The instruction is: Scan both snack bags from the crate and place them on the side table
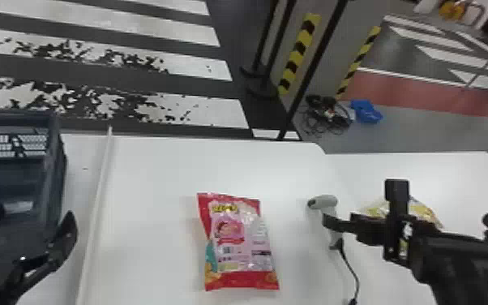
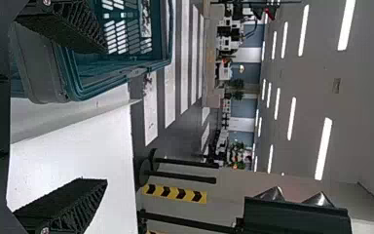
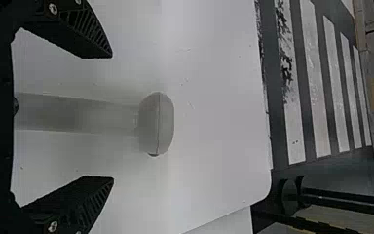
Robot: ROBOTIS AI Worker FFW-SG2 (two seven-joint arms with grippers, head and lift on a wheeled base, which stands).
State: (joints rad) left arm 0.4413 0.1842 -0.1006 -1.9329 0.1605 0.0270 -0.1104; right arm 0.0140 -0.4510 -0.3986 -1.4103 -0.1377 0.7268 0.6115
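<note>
In the head view my right gripper (image 1: 329, 223) is at the grey handheld scanner (image 1: 324, 202) on the white table. The right wrist view shows this gripper (image 3: 113, 117) open, with the scanner (image 3: 157, 124) upright and its handle between the spread fingers. A red and pink snack bag (image 1: 239, 239) lies flat left of the scanner. Partly hidden behind the right gripper, a yellow and clear snack bag (image 1: 425, 211) rests on the side table (image 1: 454, 170). My left gripper (image 1: 36, 215) is over the near part of the crate (image 1: 54, 174); the left wrist view has it (image 2: 106, 114) open and holding nothing.
A raised pale strip (image 1: 97, 202) runs along the table between crate and red bag. The scanner's black cable (image 1: 352, 271) trails toward the near edge. Black posts (image 1: 312, 69) stand beyond the table's far edge, with cables and a blue item (image 1: 365, 111) on the floor.
</note>
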